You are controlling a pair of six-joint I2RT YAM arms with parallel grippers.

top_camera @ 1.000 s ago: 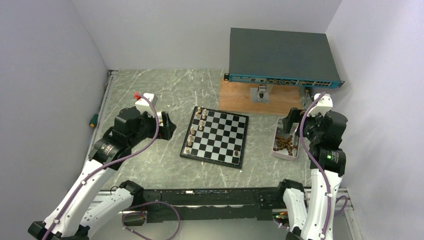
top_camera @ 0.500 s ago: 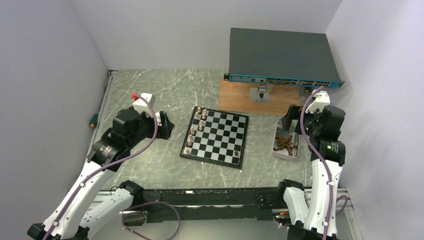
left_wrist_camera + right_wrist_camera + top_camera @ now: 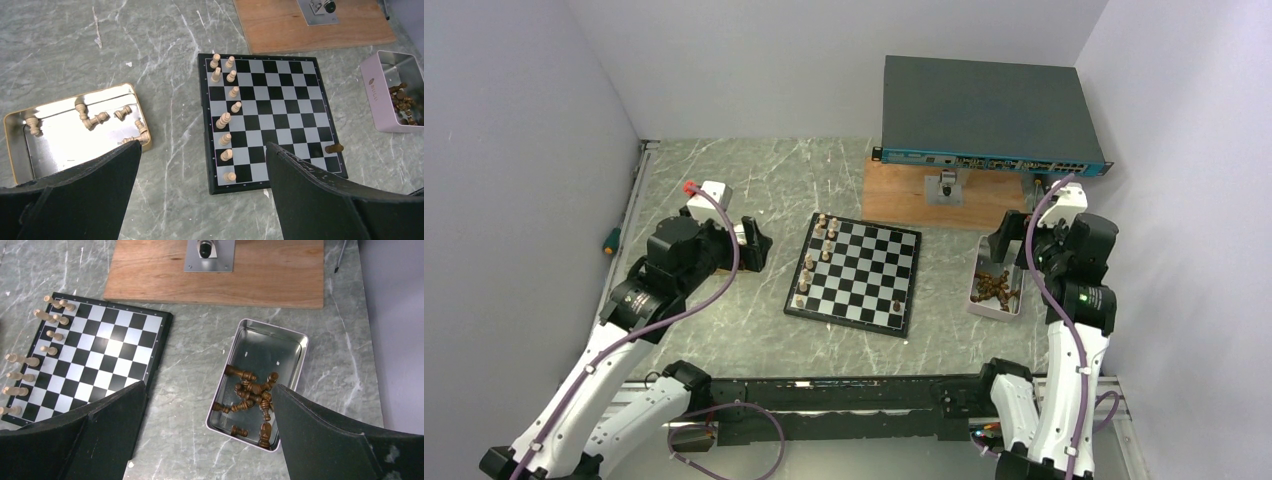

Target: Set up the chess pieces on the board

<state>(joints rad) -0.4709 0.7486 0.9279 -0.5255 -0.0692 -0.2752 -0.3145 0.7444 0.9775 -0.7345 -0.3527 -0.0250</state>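
The board point(image 3: 874, 270) lies mid-table. Several light tan chess pieces point(image 3: 227, 120) stand along its left two columns. One dark piece point(image 3: 334, 148) stands at its near right corner. My left gripper point(image 3: 204, 147) is open and empty, above the table between the board point(image 3: 285, 110) and a gold tin point(image 3: 15, 150) holding several light pieces point(image 3: 92, 120). My right gripper point(image 3: 209, 387) is open and empty, above the far end of a pink tin point(image 3: 295, 337) holding several dark pieces point(image 3: 252, 390). In the top view the left gripper point(image 3: 754, 245) is left of the board and the right gripper point(image 3: 1002, 245) is over the pink tin point(image 3: 976, 300).
A brown wooden plank point(image 3: 894, 195) with a small metal bracket point(image 3: 944, 187) lies behind the board. A dark network switch point(image 3: 984, 110) sits on the plank's far side. A screwdriver point(image 3: 610, 240) lies at the table's left edge. Walls close in on three sides.
Both arms have shifted only slightly. The left gripper moved a little up and toward the far side. The right wrist hardly moved. No piece has moved.
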